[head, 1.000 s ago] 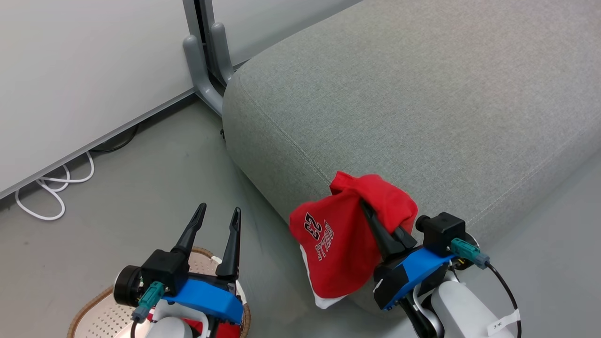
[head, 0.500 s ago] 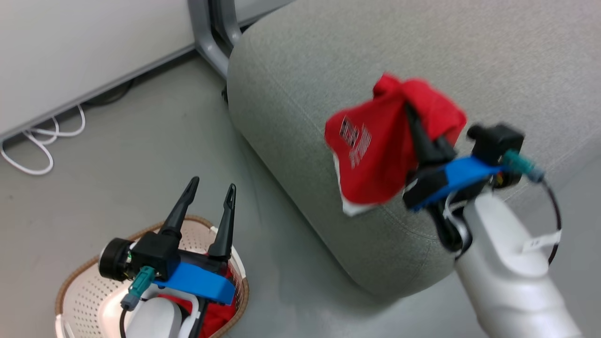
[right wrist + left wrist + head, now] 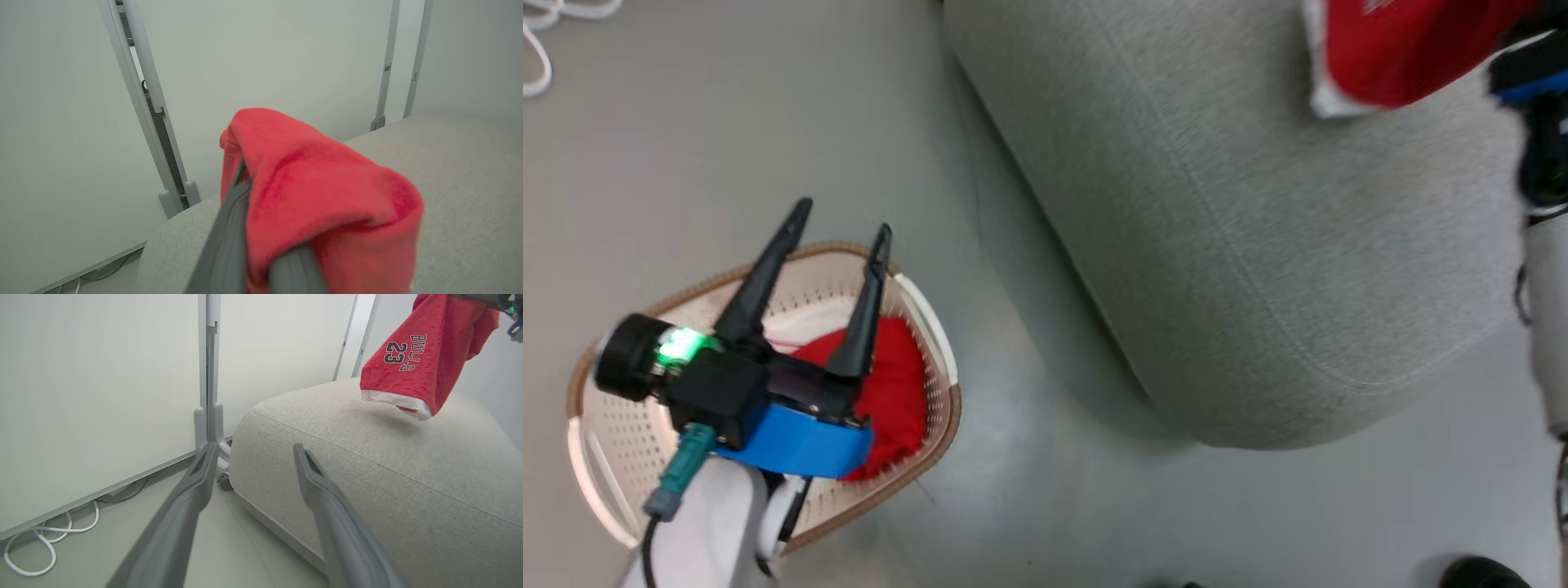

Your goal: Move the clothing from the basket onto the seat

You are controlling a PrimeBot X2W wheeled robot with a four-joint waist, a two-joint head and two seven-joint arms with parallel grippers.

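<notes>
One red piece of clothing (image 3: 412, 367), lettered "BULLS 23" with a white hem, hangs in the air over the light-grey seat (image 3: 367, 457). My right gripper (image 3: 241, 183) is shut on it, and the cloth drapes over both fingers. In the head view this garment (image 3: 1396, 57) sits at the top right above the seat (image 3: 1217, 245). A second red garment (image 3: 894, 384) lies in the cream perforated basket (image 3: 943, 412) on the floor at lower left. My left gripper (image 3: 841, 220) hovers over the basket, open and empty, and it is also open in its wrist view (image 3: 255, 447).
A grey partition post (image 3: 208, 416) stands against white wall panels by the seat's corner. A white cable (image 3: 41, 547) loops on the floor along the wall. Grey floor (image 3: 1029, 457) separates basket and seat. A dark object (image 3: 1478, 573) sits at the bottom right.
The head camera has tilted down, bringing the whole basket into view. My right gripper has carried the lettered garment from the seat's front edge up over the seat top. The left gripper stays open.
</notes>
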